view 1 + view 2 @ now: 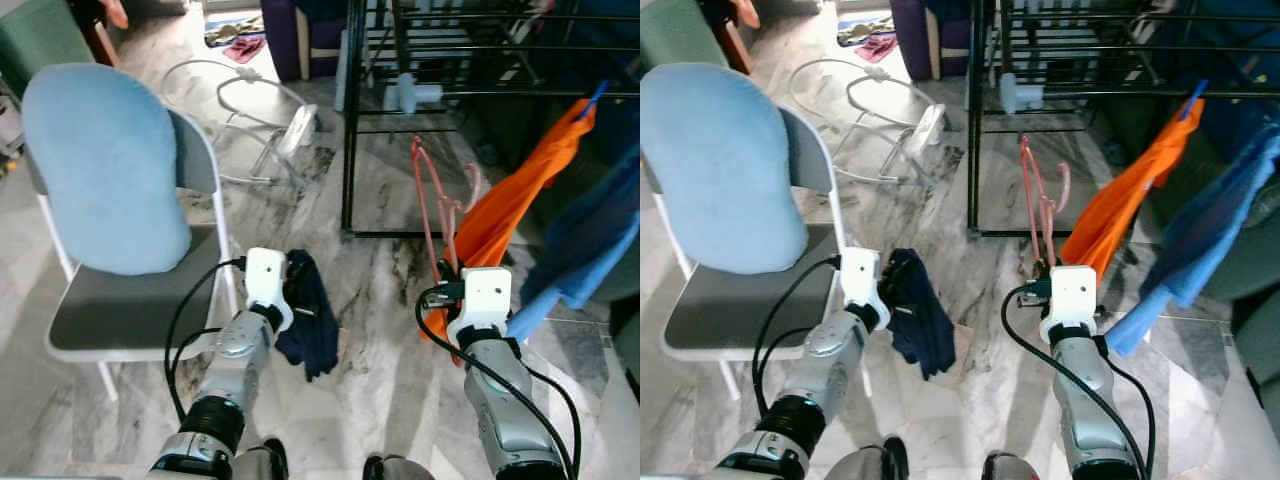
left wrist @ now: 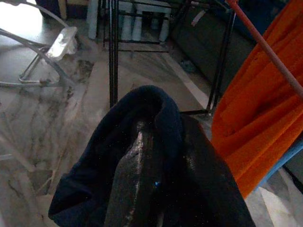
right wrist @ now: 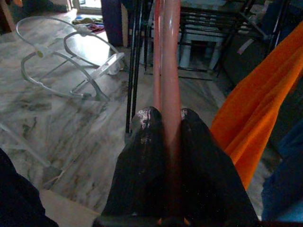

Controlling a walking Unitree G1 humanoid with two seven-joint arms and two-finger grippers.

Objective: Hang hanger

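Setting: a room with a grey-veined marble floor [image 1: 380,330], seen from the robot's head looking down and forward.

Chair [image 1: 110,200] — white-framed, grey seat, pale blue padded back; stands on the robot's left.

Drying rack [image 1: 440,90] — black metal, ahead and to the right. An orange cloth [image 1: 520,200] and a blue cloth [image 1: 590,250] hang from its right side.

White tube frame [image 1: 250,110] — lies on the floor beyond the chair. A small heap of clothes [image 1: 235,38] lies further back.

Hanger [image 1: 432,200] — pink; held low in front of the rack's open base, just left of the orange cloth, rising from the right gripper.

Right gripper [image 3: 165,118] — both black fingers [image 3: 142,156] clamped onto the hanger's pink bar, which runs between them and on toward the rack.

Left gripper [image 1: 296,290] — carries a dark navy garment [image 1: 312,325] that droops down beside the chair's front leg. In the left wrist view both black fingers show, with the cloth gripped between them.
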